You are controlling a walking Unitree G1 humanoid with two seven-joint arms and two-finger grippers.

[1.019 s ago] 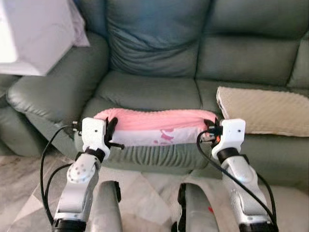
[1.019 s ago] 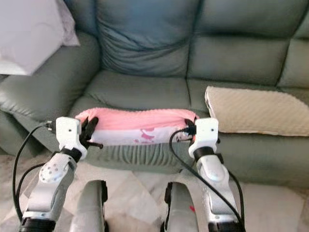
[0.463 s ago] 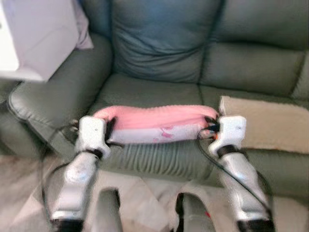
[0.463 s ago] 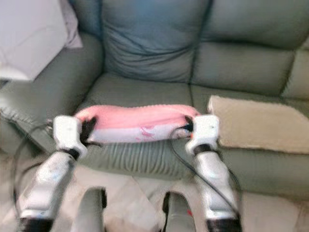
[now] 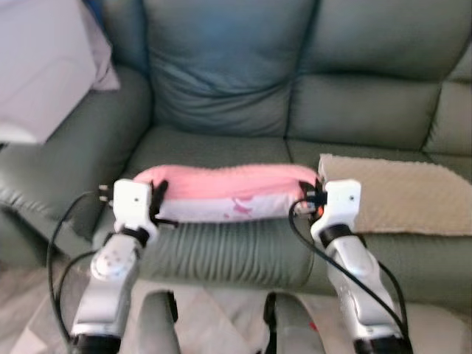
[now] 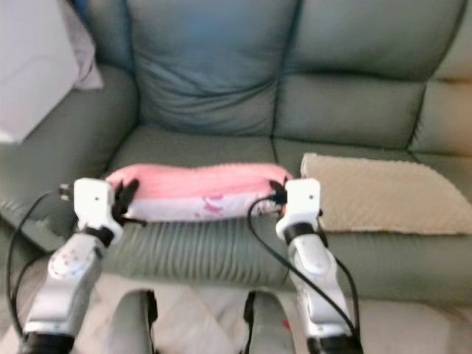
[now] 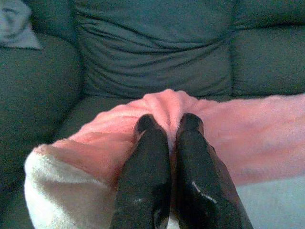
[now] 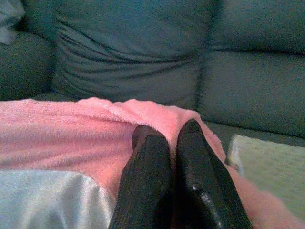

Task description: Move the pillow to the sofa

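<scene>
A long pink pillow [image 5: 225, 181] with a white underside hangs level between my two arms, over the front edge of the grey-green sofa [image 5: 221, 144] seat. My left gripper [image 5: 156, 198] is shut on the pillow's left end, and in the left wrist view its fingers [image 7: 152, 157] pinch a fold of pink fabric [image 7: 238, 129]. At the right end, my right gripper [image 5: 313, 193] is shut on the pillow; its fingers [image 8: 152, 162] press into the pink fabric [image 8: 62, 129] in the right wrist view.
A beige textured cushion [image 5: 398, 193] lies on the seat just right of the pillow. A pale lilac cushion [image 5: 37, 59] rests on the sofa's left armrest [image 5: 81, 158]. Light tiled floor [image 5: 221, 310] shows near my legs.
The whole view has shifted as I moved closer; the pillow, still held at both ends, now sits further over the seat's front edge.
</scene>
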